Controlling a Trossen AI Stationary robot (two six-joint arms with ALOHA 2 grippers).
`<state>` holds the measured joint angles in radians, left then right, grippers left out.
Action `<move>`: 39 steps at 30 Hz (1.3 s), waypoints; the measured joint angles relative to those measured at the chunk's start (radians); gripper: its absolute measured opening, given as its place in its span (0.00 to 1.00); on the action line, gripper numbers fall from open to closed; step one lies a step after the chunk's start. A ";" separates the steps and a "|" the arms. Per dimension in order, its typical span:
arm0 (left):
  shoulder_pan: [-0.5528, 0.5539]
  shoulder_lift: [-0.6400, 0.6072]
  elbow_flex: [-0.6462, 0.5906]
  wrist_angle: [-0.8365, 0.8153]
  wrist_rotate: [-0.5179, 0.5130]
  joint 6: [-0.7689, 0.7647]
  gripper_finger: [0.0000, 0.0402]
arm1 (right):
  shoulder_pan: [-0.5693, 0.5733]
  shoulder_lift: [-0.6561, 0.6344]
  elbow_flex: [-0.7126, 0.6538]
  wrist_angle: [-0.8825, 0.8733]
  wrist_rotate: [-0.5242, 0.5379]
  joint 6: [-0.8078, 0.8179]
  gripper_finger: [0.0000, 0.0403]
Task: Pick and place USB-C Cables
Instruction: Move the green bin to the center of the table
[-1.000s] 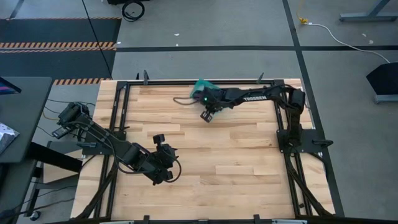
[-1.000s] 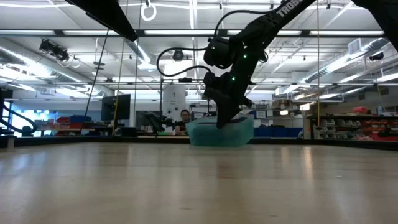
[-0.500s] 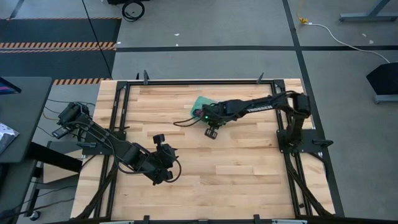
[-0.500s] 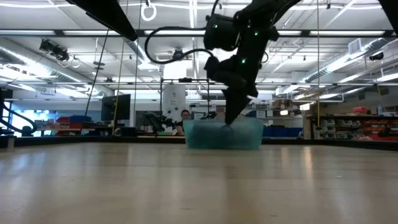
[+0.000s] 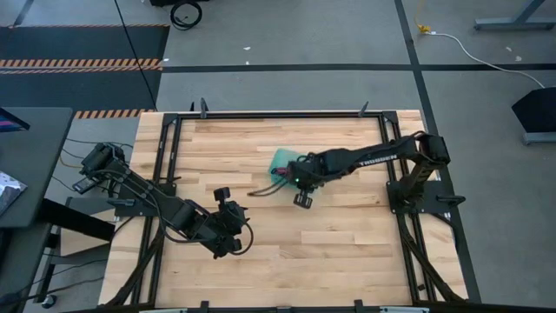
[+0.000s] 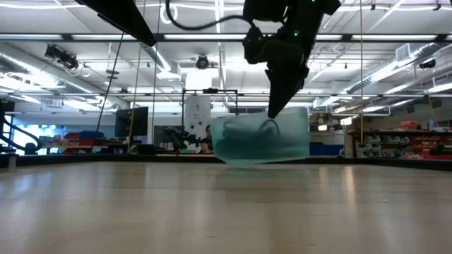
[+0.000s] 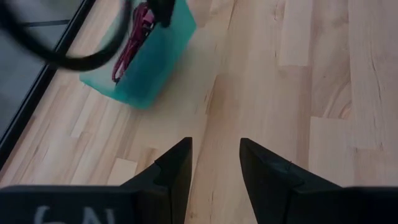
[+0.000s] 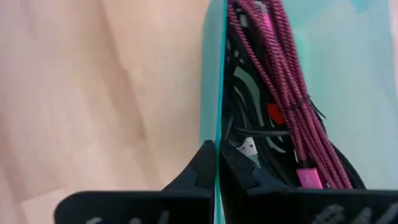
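Observation:
A teal translucent bin (image 5: 281, 160) stands near the table's middle, toward the far side; it also shows in the low view (image 6: 260, 141) and the left wrist view (image 7: 151, 60). Inside it lie USB-C cables: a purple-magenta braided one (image 8: 273, 68) and black ones (image 8: 247, 127), one with a red tie (image 8: 275, 114). My right gripper (image 5: 295, 179) (image 8: 216, 157) reaches down over the bin's rim and is shut on its wall. My left gripper (image 5: 241, 229) (image 7: 216, 152) waits open near the table's near-left part, pointing toward the bin. My right gripper pinches the bin's side wall at its upper edge (image 8: 214, 99), one finger inside the bin and one outside. The fingers come from above, pointing down. The bin stays upright below the gripper (image 6: 272, 113); whether its bottom touches the table I cannot tell.
A black loop of the right arm's own wiring (image 5: 261, 189) trails beside the bin toward the table's left. A black frame (image 5: 261, 115) runs along the table's edges. Bare wood (image 5: 330, 243) lies between the bin and the near edge.
My right gripper has moved from the table's far edge toward the near edge and the middle, staying shut on the bin's wall. The bin has come along with it, cables inside, and now stands closer to the low camera. The wiring loop has followed.

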<state>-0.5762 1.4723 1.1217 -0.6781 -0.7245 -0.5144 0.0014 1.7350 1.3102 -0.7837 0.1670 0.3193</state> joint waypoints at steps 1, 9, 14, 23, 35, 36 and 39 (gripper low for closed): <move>0.000 0.000 0.000 0.000 0.000 0.000 0.35 | 0.018 0.000 0.000 0.007 0.004 0.001 0.02; 0.000 0.000 0.000 0.001 0.000 0.000 0.35 | 0.129 0.013 0.001 0.072 0.012 0.014 0.02; 0.000 0.000 0.000 0.002 0.000 0.000 0.35 | 0.177 0.053 0.001 0.072 0.019 -0.034 0.02; 0.000 0.000 0.000 0.002 0.000 0.000 0.35 | 0.200 0.081 0.001 0.083 0.029 -0.139 0.02; 0.000 0.000 0.000 0.002 0.000 -0.005 0.35 | 0.193 0.081 0.001 0.094 0.021 -0.132 0.04; 0.000 0.000 0.000 0.002 0.000 -0.005 0.35 | 0.193 0.081 -0.001 0.097 0.021 -0.132 0.05; 0.000 0.000 0.000 0.002 0.000 -0.006 0.35 | 0.193 0.081 -0.008 0.102 0.016 -0.133 0.09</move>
<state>-0.5763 1.4719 1.1217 -0.6765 -0.7242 -0.5201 0.1944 1.8160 1.3026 -0.6820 0.1833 0.1867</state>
